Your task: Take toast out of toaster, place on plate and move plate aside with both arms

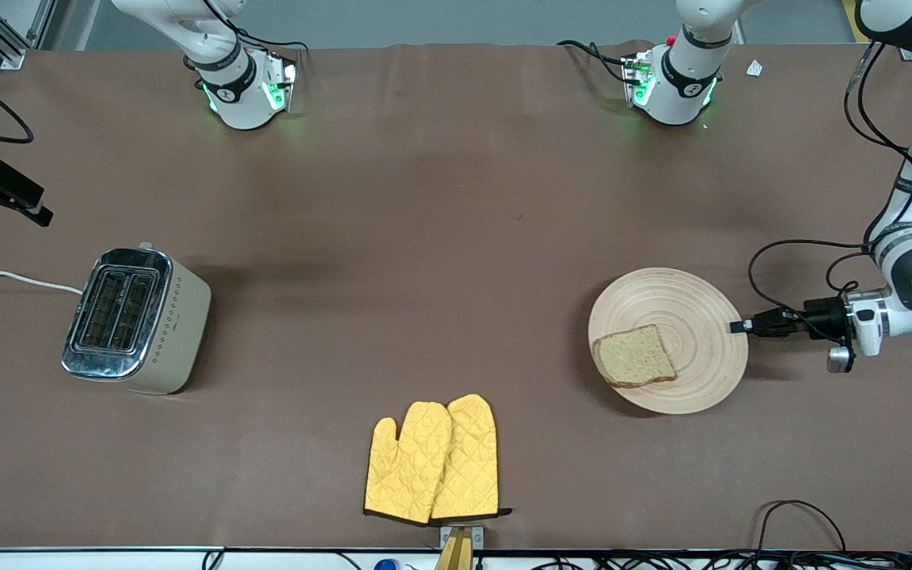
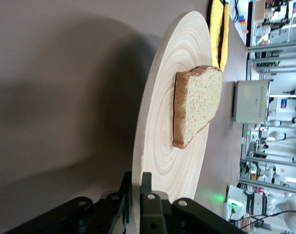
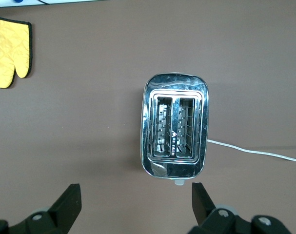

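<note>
The round wooden plate [image 1: 697,305] lies toward the left arm's end of the table. The toast [image 1: 635,355] lies flat on it, on the part nearer the front camera. My left gripper [image 1: 741,325] is shut on the plate's rim at the edge toward the left arm's end. The left wrist view shows the rim pinched between the fingers of that gripper [image 2: 136,178], with the plate [image 2: 162,146] and toast [image 2: 199,105] ahead. My right gripper [image 3: 135,192] is open and empty, high over the table beside the toaster [image 3: 174,129].
The toaster [image 1: 135,317], its two slots empty, stands toward the right arm's end, with a white cable [image 1: 5,277] running off the table. Two yellow oven mitts [image 1: 434,459] lie near the front edge at the middle.
</note>
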